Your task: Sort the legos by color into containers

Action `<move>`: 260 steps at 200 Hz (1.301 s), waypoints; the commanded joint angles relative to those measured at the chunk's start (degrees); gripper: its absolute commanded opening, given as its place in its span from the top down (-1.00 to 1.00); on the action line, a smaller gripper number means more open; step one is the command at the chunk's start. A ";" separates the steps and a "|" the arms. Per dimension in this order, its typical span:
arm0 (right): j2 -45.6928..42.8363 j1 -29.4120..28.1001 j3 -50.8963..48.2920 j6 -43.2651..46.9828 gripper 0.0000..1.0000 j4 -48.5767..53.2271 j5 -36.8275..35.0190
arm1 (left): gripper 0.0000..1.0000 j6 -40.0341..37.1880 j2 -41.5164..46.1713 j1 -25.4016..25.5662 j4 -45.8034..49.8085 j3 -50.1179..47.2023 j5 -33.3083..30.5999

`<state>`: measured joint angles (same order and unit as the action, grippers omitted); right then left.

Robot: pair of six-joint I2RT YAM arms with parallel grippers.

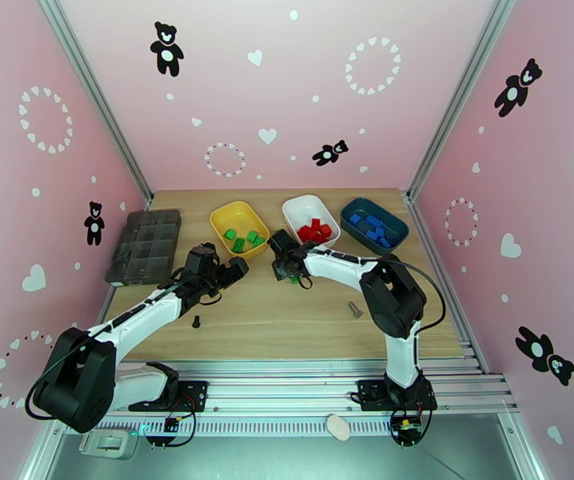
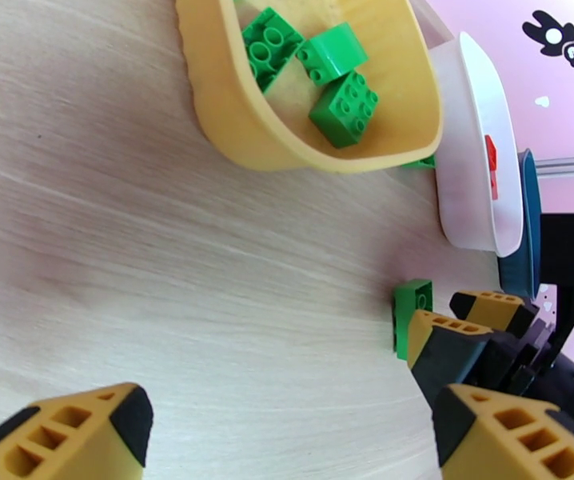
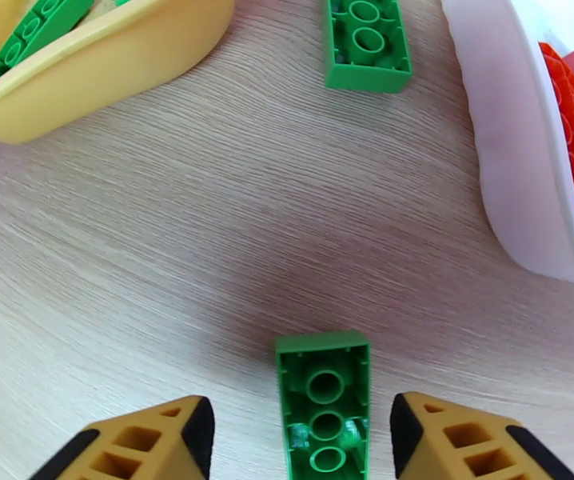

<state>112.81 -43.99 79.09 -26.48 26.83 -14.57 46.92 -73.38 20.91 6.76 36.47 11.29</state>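
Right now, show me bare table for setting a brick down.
Widest: wood between the two screws, toward the near edge. Narrower: between organizer tray and yellow tub. Crowded: in front of that tub and the white tub, with the left hand, right hand and loose green bricks.

The table [image 1: 287, 338] is bare across the lower middle of the top view, but for two screws [image 1: 196, 320]. The yellow tub [image 1: 215, 222], white tub [image 1: 291, 206] and blue tub [image 1: 349, 208] wall off the upper middle. A tray [image 1: 145, 246] blocks the left. The left gripper [image 1: 237, 270] and right gripper [image 1: 287, 270] crowd the centre. In the right wrist view a green brick [image 3: 365, 42] lies in the gap between yellow and white tubs.
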 commanded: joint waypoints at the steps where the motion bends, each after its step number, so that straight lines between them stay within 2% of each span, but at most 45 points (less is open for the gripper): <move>1: 0.34 -0.22 -0.40 -0.85 -0.30 1.41 -1.11 | -0.97 -0.97 -1.04 -0.34 -1.56 -0.86 1.76; 177: 2.10 1.12 -3.90 -1.91 0.23 -2.06 2.61 | -0.97 -0.46 -2.62 -0.34 -2.92 -0.62 2.31; 219: 0.04 1.11 -3.72 -2.03 0.42 -1.72 3.09 | -0.97 -1.29 -3.25 -0.56 -2.46 0.79 2.26; 260: -4.49 0.88 -3.14 -2.85 0.44 -2.53 5.63 | -0.97 -1.98 -3.99 -3.78 -2.29 4.16 4.39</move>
<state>113.12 -43.03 75.81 -28.36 24.29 -11.11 46.26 -76.53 19.16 5.10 37.34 13.43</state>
